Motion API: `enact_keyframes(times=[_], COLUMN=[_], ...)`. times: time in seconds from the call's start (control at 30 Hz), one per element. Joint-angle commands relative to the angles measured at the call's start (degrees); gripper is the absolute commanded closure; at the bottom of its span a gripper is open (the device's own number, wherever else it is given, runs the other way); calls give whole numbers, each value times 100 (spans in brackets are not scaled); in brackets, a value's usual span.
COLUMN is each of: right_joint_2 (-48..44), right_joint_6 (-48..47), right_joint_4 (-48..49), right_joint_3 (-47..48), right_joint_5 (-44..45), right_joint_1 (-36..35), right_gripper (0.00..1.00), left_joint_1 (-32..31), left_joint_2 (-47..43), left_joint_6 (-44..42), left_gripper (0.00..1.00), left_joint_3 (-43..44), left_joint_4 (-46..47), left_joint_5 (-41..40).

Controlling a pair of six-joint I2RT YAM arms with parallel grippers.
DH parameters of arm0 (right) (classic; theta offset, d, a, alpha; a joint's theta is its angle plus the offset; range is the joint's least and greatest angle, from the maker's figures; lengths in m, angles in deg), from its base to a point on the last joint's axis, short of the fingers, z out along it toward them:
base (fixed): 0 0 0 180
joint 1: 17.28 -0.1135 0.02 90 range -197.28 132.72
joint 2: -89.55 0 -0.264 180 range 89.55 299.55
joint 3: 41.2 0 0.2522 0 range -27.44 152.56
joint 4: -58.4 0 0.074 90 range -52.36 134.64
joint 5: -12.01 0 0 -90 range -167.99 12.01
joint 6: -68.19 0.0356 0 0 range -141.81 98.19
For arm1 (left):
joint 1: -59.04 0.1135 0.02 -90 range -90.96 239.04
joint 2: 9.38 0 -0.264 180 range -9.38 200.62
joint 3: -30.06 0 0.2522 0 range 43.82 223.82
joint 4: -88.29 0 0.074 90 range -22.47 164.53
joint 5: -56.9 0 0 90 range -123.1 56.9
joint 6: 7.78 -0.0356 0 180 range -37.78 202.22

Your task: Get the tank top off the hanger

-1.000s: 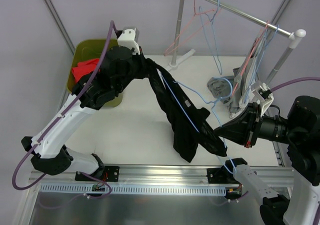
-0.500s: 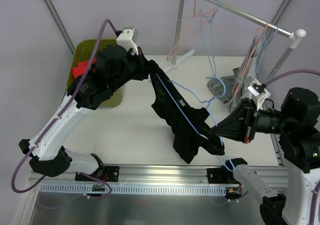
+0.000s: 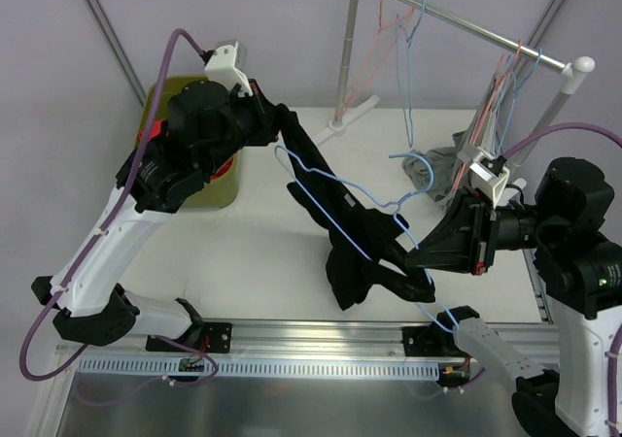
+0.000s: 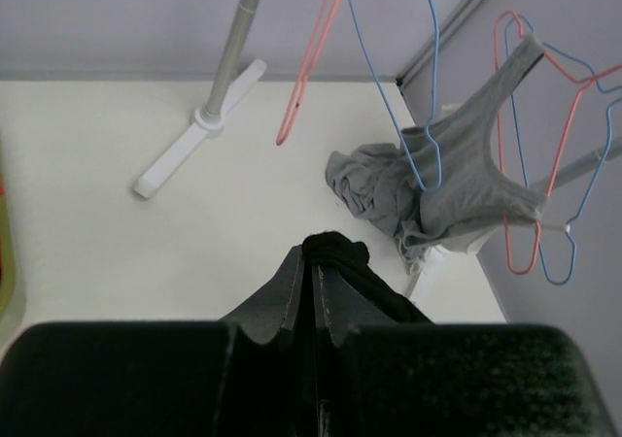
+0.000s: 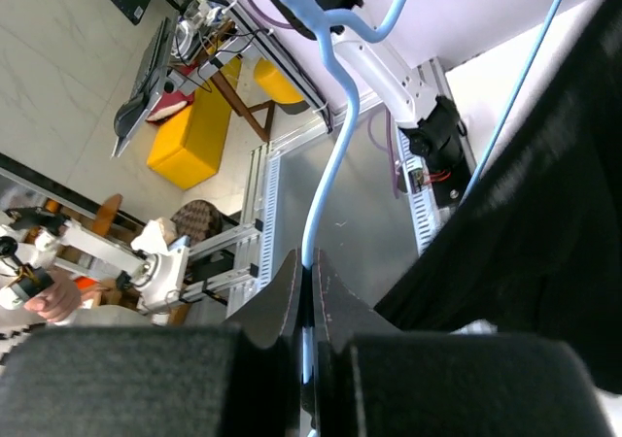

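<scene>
Your black tank top (image 3: pixel 364 252) hangs above the tabletop (image 3: pixel 262 262), stretched between both arms, with the blue hanger (image 5: pixel 335 151) running along it. Your left end effector (image 4: pixel 313 262) pinches its far left end. The right end effector (image 5: pixel 309 267) clamps the hanger's wire, near right.

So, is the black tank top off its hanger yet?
Not fully: the black tank top, gripped by the left tool, still has the blue hanger threaded into it near the right tool.

No readable text, label, brand, number or sign shows in any of the views.
</scene>
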Motion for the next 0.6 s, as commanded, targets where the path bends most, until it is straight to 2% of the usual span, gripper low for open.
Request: enact_keyframes(times=[0.0, 0.13, 0.17, 0.23, 0.27, 0.3, 0.37, 0.4, 0.43, 0.57], right_joint_2=[-61, -60, -95, -253, -341, -559, -754, -824, -843, -369], right_joint_6=[11, -620, -779, -1132, -1115, -1002, -624, -484, -308, -96], right_joint_4=[380, 388, 406, 580, 808, 1115, 2318, 2748, 3353, 3614], right_joint_3=[357, 788, 832, 780, 510, 281, -194, -588, -687, -434], right_joint_5=[-313, 766, 1587, 2567, 3659, 4183, 4870, 4970, 4979, 4166], right_joint_1=[-69, -69, -69, -60, -69, -69, -69, -69, -69, -60], right_gripper=[100, 99, 100, 100, 100, 100, 100, 100, 100, 100], left_joint_1=[76, 68, 67, 59, 59, 59, 59, 33, -55, -100], left_joint_2=[247, 187, 38, -260, -393, -507, -823, -903, -1017, -1624], left_joint_6=[193, 333, 412, 483, 553, 562, 675, 728, 773, 1220], left_gripper=[100, 100, 100, 100, 100, 100, 100, 100, 100, 100], left_joint_3=[56, -365, -514, -1111, -1348, -1899, -2690, -2904, -3115, -3801], left_joint_4=[100, 118, 153, 223, 423, 573, 916, 1248, 1356, 1595], left_joint_5=[536, 1327, 1598, 1837, 1969, 2527, 3267, 3845, 3947, 3668])
